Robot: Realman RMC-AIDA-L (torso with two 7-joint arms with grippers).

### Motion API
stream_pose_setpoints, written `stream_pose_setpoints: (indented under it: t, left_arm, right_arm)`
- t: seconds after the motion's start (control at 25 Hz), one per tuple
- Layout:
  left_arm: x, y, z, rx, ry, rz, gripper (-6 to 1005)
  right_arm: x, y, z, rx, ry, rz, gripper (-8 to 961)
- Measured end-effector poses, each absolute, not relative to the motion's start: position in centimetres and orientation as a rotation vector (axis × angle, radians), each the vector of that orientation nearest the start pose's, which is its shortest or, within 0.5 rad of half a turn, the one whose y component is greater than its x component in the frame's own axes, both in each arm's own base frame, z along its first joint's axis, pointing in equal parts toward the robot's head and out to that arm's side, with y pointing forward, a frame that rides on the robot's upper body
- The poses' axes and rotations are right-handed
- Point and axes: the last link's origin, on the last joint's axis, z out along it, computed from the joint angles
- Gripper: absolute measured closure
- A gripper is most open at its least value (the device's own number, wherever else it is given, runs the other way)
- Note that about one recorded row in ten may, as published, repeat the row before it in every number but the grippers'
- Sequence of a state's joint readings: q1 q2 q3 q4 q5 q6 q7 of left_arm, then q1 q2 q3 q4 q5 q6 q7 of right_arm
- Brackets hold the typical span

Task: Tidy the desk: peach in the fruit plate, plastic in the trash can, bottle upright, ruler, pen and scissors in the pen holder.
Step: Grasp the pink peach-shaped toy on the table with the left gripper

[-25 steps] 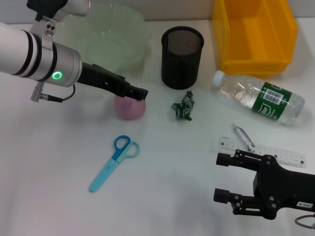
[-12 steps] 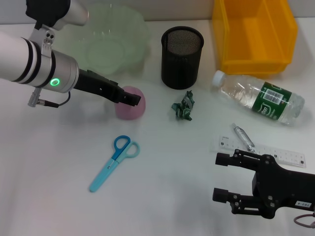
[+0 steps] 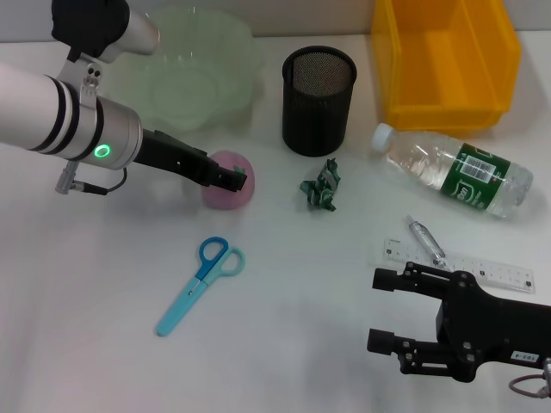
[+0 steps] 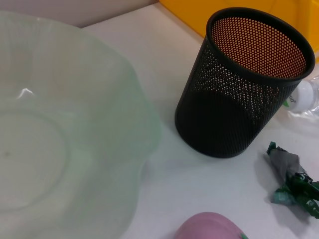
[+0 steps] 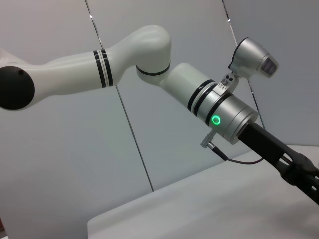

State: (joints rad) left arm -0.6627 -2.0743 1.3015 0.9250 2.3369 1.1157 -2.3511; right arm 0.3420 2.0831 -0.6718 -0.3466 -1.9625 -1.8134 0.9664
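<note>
Peach (image 3: 229, 191) on desk, under left claw (image 3: 238, 178) | fruit plate (image 3: 185, 82) empty

White tabletop (image 3: 77, 284); grey panelled wall (image 5: 65, 149) behind, thin dark seams.

So the fruit plate (image 3: 194, 73) sits at the back left of the surface (image 3: 86, 301), pen holder (image 3: 318, 99) just right of it, trash can (image 3: 443, 60) back right. Peach (image 3: 231, 191) is in front of the plate, scissors (image 3: 200, 284) nearer still. Plastic (image 3: 320, 186) lies before the holder, bottle (image 3: 456, 172) on its side to the right, ruler (image 3: 482, 268) and pen (image 3: 425, 238) in front of that.
</note>
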Motion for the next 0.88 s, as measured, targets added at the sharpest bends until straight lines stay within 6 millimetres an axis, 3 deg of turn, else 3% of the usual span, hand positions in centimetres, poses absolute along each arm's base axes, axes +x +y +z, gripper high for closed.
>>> stream_pose_setpoints:
  t: [0.48,0.68,0.88]
  left_arm:
    - [-21.22,39.25,-4.26,-2.567,-0.981,0.097,184]
    - [-20.97,39.35,-4.11,-2.565,-0.967,0.087,361]
    - [-20.80,39.06,-4.53,-2.588,-0.946,0.112,667]
  right_arm:
    - [29.11,21.71,-3.84,-2.768,0.565,1.102,168]
    - [29.17,21.64,-3.83,-2.765,0.568,1.102,168]
    - [29.19,21.64,-3.80,-2.761,0.570,1.103,168]
